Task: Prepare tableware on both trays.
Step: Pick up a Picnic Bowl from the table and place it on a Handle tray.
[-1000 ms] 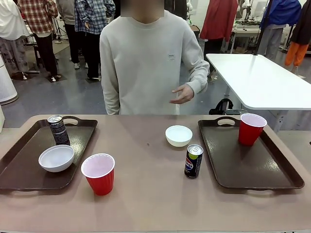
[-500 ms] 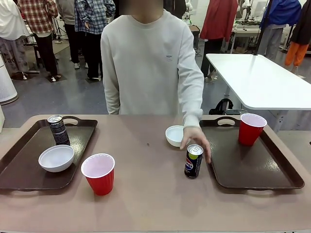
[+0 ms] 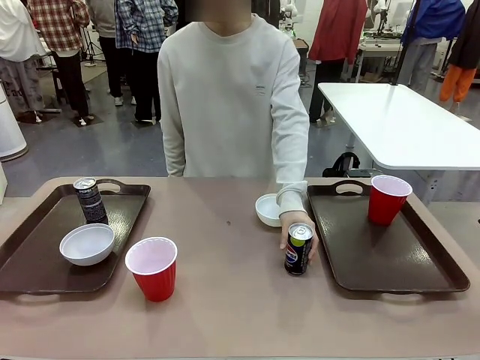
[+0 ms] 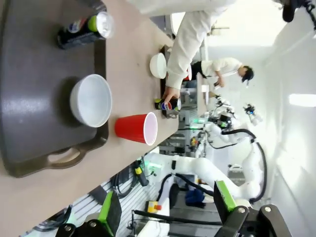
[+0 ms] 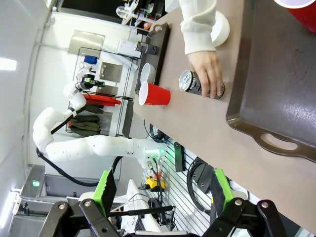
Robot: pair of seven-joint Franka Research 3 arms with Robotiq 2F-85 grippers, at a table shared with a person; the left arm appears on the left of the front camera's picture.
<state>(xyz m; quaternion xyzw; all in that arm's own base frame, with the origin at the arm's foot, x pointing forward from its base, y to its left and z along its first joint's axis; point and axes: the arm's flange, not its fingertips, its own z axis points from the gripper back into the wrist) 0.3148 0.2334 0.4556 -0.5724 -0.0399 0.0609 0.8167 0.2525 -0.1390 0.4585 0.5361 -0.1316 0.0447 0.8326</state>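
On the left tray [image 3: 30,259] stand a black can [image 3: 90,201] and a white bowl [image 3: 87,244]. A red cup [image 3: 152,268] stands on the table just right of that tray. A second white bowl [image 3: 266,210] sits mid-table. In front of it the person's hand [image 3: 294,222] wraps around the blue can [image 3: 298,249], which stands on the table left of the right tray [image 3: 390,255]. Another red cup [image 3: 388,199] stands at that tray's far corner. My left gripper [image 4: 168,212] is open and far from the objects. My right gripper [image 5: 163,192] is open too, and the blue can [image 5: 197,84] lies far beyond it.
The person stands at the far side of the table, one arm reaching over it between the mid-table bowl and the right tray. A white table [image 3: 405,124] and other people are behind. Bare tabletop runs along the near edge.
The person's hand came down from chest height to the table and now holds the blue can. Cups, bowls, black can and trays have not moved.
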